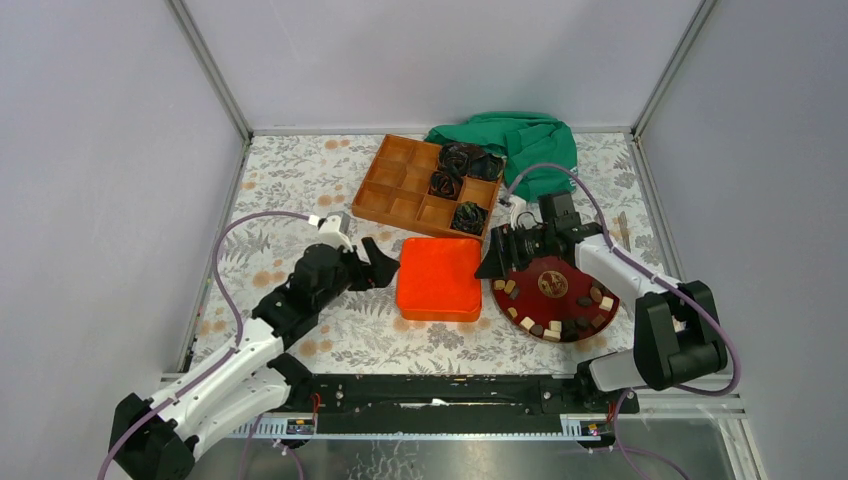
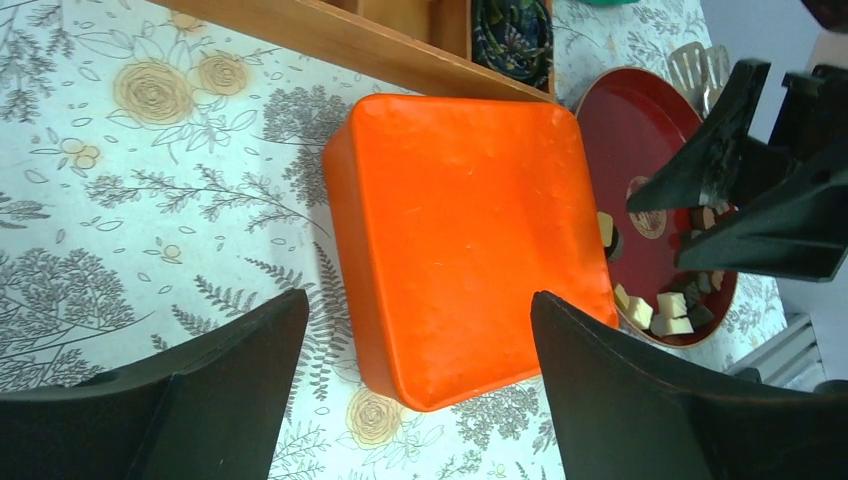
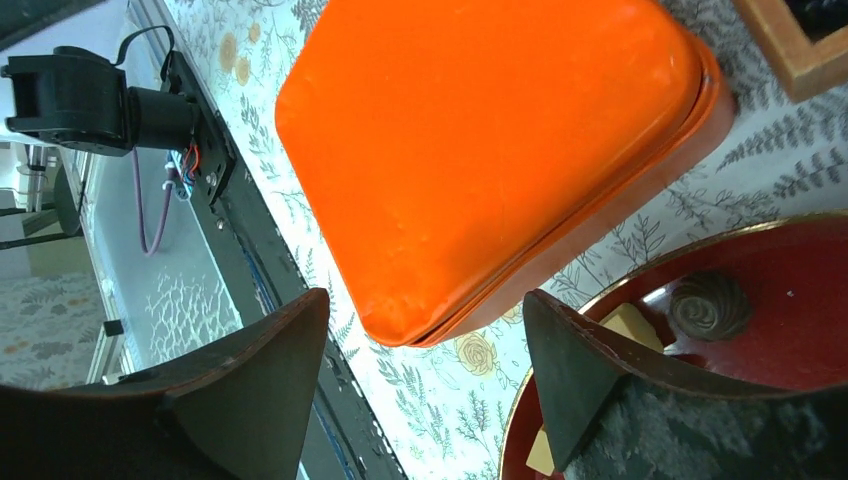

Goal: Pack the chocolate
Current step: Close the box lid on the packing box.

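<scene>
The chocolate [image 1: 555, 320] is several small dark, tan and cream pieces lying round the rim of a round red plate [image 1: 572, 262]. An orange lidded box [image 1: 438, 278] lies shut between my two grippers. My left gripper [image 1: 378, 266] stands open just left of the box, nothing between its fingers [image 2: 230, 380]; the box [image 2: 470, 235] is in the middle of that wrist view. My right gripper [image 1: 497, 256] is open at the box's right side, over the plate's left edge. In the right wrist view the box [image 3: 490, 150] sits ahead of the empty gripper [image 3: 425, 300], with a tan chocolate [image 3: 630, 322] by one finger.
A wooden compartment tray [image 1: 395, 190] behind the box holds black crinkled rosettes [image 1: 460, 160] in its right cells. A green cloth [image 1: 525, 145] lies at the back right. The floral table cover [image 1: 290, 170] ends at a metal rail [image 1: 440, 395] in front.
</scene>
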Controlling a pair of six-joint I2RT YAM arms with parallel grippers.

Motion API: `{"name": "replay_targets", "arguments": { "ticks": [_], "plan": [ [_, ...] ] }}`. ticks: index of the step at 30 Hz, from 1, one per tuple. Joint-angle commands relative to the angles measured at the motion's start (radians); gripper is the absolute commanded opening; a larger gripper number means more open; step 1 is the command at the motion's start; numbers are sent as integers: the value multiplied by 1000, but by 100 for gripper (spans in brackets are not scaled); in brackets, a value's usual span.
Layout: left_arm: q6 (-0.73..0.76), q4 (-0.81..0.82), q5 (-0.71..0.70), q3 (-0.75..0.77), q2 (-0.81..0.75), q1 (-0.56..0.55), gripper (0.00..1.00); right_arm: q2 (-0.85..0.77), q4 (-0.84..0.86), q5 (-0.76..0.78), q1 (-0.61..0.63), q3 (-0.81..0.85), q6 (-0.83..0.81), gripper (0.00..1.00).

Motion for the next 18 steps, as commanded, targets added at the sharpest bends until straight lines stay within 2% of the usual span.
{"name": "replay_targets", "arguments": {
  "ticks": [1, 4, 10, 18],
  "plan": [
    [-3, 33, -68, -47, -16, 11, 86, 3, 78, -21, -4, -41, 39, 77],
    [-42, 32, -88, -55, 9, 21, 77, 51, 117, -18, -4, -41, 129, 75],
    [-75, 16, -142, -45, 109, 33, 47, 130, 126, 14, -2, -19, 199, 73],
    [-82, 125, -15, -29, 302, 34, 35, 189, 100, 11, 13, 14, 212, 67]
  ]
}}
